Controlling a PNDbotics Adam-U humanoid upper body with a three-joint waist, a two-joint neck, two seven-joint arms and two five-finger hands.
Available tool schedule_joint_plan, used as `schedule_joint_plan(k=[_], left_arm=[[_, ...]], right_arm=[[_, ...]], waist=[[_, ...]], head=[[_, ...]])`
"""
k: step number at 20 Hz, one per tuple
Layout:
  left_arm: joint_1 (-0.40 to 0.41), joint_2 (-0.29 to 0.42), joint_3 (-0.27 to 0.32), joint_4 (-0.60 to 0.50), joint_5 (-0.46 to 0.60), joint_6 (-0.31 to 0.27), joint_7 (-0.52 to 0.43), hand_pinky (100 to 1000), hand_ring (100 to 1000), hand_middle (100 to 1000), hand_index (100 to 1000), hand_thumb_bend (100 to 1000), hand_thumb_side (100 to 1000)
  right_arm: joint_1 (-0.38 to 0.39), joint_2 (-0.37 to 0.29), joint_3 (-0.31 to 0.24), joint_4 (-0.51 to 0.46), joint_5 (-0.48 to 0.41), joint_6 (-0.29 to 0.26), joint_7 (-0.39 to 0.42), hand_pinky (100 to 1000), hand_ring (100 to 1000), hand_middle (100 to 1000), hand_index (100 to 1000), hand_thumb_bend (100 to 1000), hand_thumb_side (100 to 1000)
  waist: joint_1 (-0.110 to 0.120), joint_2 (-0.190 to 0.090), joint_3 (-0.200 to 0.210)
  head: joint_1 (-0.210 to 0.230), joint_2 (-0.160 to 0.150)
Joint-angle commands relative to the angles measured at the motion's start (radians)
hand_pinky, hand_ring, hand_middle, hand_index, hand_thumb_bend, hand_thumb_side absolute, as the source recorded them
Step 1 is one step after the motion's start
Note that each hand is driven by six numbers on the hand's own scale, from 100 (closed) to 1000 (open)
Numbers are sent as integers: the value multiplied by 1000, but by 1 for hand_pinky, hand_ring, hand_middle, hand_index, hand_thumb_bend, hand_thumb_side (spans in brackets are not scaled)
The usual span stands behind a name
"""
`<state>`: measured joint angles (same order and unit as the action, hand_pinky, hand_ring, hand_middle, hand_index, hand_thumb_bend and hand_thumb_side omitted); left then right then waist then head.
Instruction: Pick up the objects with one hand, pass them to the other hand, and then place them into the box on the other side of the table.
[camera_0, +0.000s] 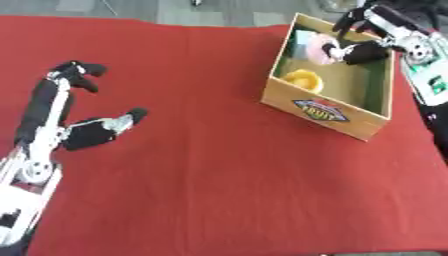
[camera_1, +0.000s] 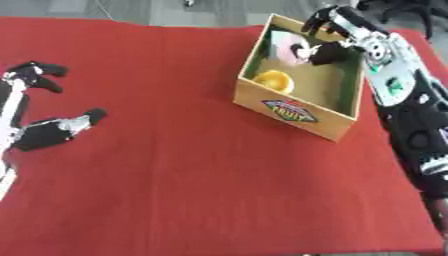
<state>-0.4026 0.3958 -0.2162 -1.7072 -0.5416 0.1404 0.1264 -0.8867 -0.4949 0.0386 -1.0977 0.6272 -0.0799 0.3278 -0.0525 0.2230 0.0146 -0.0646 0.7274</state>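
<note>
Right hand over the box, left hand idle above the red worktop

The cardboard box sits on the red worktop; inside it lie a yellow object and, at its far corner, a pink object; the right hand reaches over that far corner, fingers curled around the pink object; well left of the box, the left hand hovers with fingers apart, holding nothing.

Layout: box at far right of table, left hand at near left.
The box stands on the table toward its far right. Inside the box, a round object lies at the left wall, with another object behind it. The right hand reaches into the box from the right. The left hand hovers over the table, well apart.
</note>
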Motion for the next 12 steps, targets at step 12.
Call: schedule_joint_plan(k=[12], left_arm=[[-2,11,16,-14,7,-2,12,755,577,664,756,727,475]], right_arm=[[2,-60,-41,-106,-237,80,-43,881,977,765,862,244,121]], waist=[[13,-23,0]], head=[[15,-8]])
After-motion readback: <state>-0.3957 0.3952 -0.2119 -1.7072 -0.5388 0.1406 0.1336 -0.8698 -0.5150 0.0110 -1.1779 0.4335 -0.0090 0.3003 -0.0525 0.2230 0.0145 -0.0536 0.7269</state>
